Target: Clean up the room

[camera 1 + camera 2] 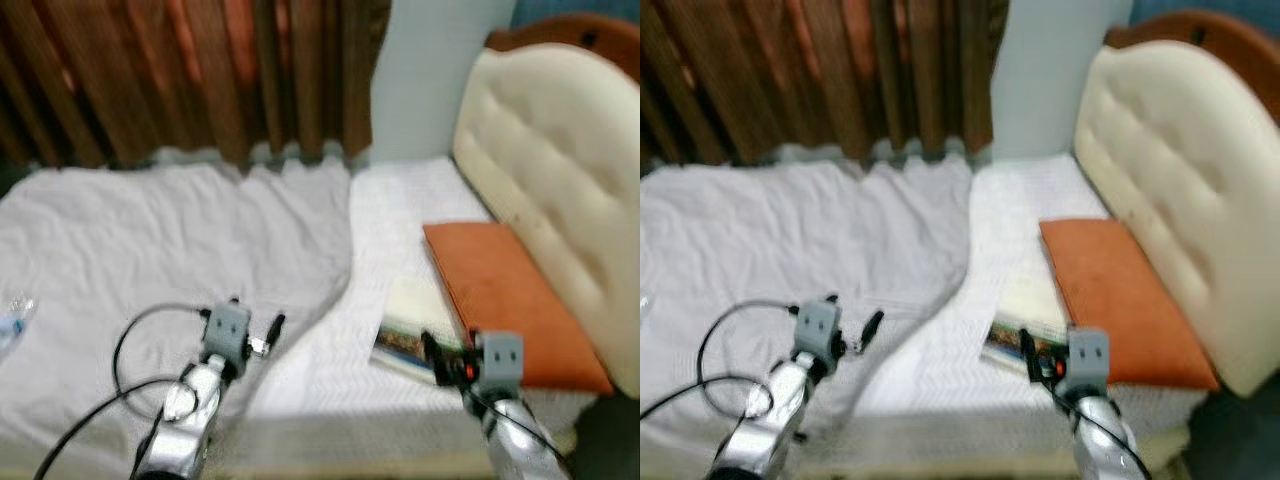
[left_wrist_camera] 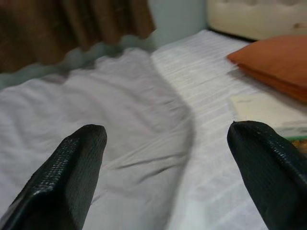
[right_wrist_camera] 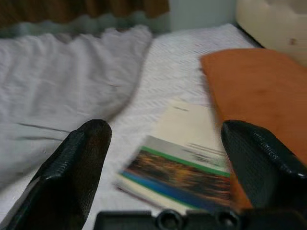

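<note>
The right tool (image 3: 163,167), fingers spread, is hovering over a glossy flat book (image 3: 184,160) beside an orange pillow (image 3: 259,91). The left tool (image 2: 165,167), also spread, is hanging above the rumpled white sheet (image 2: 96,110).

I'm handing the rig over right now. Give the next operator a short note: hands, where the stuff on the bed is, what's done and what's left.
Left hand: open, holding nothing, well above the rumpled grey blanket.
Right hand: open, holding nothing, just short of the book.
The book lies on the white sheet, its far side against or slightly under the orange pillow by the cream headboard.
A clear plastic item, too blurred to name, lies at the blanket's left edge.
Done: nothing visibly picked up.
Left: probably the book first, then the plastic item and the blanket.
</note>
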`<state>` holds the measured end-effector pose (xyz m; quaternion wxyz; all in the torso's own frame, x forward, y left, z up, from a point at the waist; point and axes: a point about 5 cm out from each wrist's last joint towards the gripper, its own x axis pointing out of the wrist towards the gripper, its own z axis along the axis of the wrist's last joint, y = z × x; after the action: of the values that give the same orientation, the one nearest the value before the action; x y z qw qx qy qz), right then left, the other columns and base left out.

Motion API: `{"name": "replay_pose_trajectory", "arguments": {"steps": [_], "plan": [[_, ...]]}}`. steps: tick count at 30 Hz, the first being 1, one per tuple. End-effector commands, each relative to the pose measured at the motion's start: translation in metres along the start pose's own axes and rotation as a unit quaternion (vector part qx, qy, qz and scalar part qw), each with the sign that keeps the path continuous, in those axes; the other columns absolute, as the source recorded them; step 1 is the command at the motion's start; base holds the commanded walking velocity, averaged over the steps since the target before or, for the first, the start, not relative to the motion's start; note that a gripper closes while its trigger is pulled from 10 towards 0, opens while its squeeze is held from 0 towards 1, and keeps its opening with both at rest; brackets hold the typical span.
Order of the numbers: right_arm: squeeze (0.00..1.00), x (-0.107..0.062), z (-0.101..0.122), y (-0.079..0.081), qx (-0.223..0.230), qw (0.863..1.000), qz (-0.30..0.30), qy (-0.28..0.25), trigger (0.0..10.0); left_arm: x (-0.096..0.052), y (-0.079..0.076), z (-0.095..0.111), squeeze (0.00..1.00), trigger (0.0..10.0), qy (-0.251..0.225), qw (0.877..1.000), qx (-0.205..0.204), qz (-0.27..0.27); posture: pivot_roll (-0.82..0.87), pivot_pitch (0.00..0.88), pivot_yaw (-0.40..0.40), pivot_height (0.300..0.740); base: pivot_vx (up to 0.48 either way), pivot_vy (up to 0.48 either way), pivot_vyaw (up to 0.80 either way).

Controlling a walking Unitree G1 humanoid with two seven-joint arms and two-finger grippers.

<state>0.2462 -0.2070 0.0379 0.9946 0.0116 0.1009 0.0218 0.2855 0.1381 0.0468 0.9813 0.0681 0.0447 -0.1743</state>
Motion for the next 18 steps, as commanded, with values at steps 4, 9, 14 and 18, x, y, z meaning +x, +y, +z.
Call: {"name": "replay_pose_trajectory", "arguments": {"steps": [4,9,14,18], "plan": [[0.0,0.0007,0.0046,0.0014,-0.005,1.0,0.001,-0.01,10.0,0.0015,0.0039,0.0019,0.0,10.0,-0.002,1.0,0.016,-0.003,-0.13,0.013,0.032,0.74,0.335,-0.34,0.0],[0.0,-0.0021,0.0033,0.0009,-0.005,1.0,-0.001,-0.009,10.0,0.0019,0.0018,0.0009,0.0,10.0,0.0,1.0,0.014,-0.008,-0.14,0.021,0.038,0.74,0.33,-0.345,0.0],[0.0,-0.0047,0.0022,0.0,-0.007,1.0,-0.003,-0.007,10.0,0.0024,0.0012,-0.0003,0.0,10.0,0.004,1.0,0.012,-0.01,-0.15,0.026,0.041,0.74,0.332,-0.343,0.0],[0.0,-0.0066,0.0013,-0.0008,-0.008,1.0,-0.005,-0.006,10.0,0.0035,0.0052,-0.0015,0.0,10.0,0.009,1.0,0.003,-0.002,-0.16,0.029,0.043,0.74,0.332,-0.343,0.0]]}}
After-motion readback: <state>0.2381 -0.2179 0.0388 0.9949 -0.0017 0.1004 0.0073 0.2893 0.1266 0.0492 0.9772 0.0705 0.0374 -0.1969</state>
